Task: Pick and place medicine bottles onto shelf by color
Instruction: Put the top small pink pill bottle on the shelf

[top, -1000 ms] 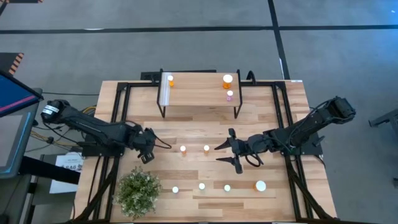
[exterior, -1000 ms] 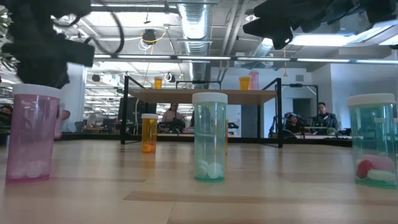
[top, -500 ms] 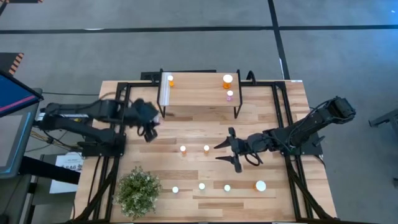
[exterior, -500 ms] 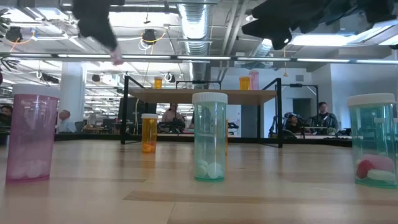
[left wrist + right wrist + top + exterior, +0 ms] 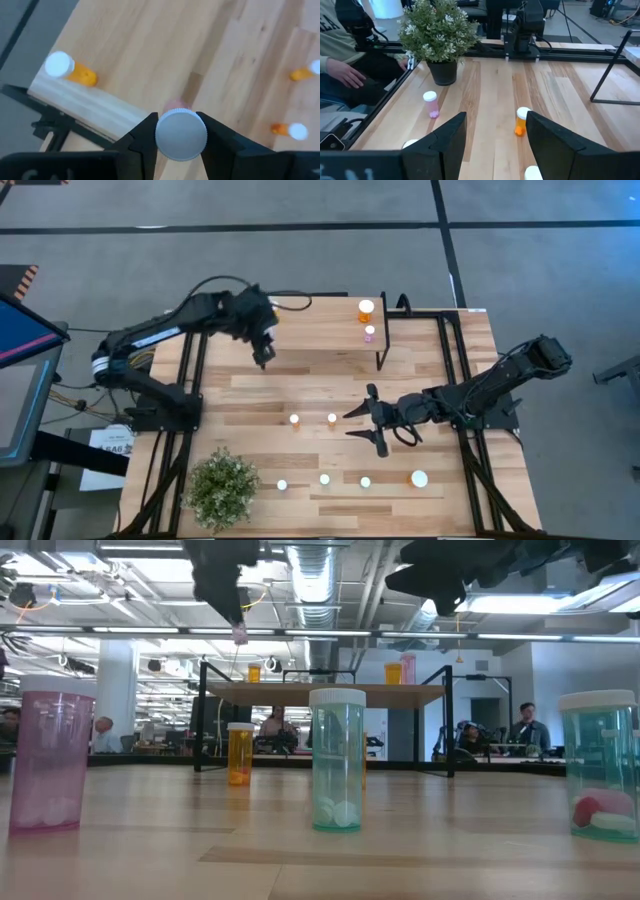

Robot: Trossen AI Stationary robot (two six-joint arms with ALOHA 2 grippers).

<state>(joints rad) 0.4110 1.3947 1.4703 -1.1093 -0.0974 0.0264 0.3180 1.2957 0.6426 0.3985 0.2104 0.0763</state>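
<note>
Left gripper (image 5: 181, 136) over the light-wood shelf on black legs (image 5: 320, 330), fingers clamped on a white-capped bottle (image 5: 181, 135); body hidden under the cap, only a pink sliver shows. Right gripper (image 5: 365, 423) hangs mid-table, fingers wide, holding nothing. Wooden tabletop (image 5: 440, 380), grey floor; a person's hand (image 5: 347, 76) at the table edge.

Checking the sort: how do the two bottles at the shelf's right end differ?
The orange bottle has the wider cap and sits nearer the shelf's back edge. The pink bottle is slimmer and nearer the front. They differ in body colour. Both stand upright, white-capped.
</note>
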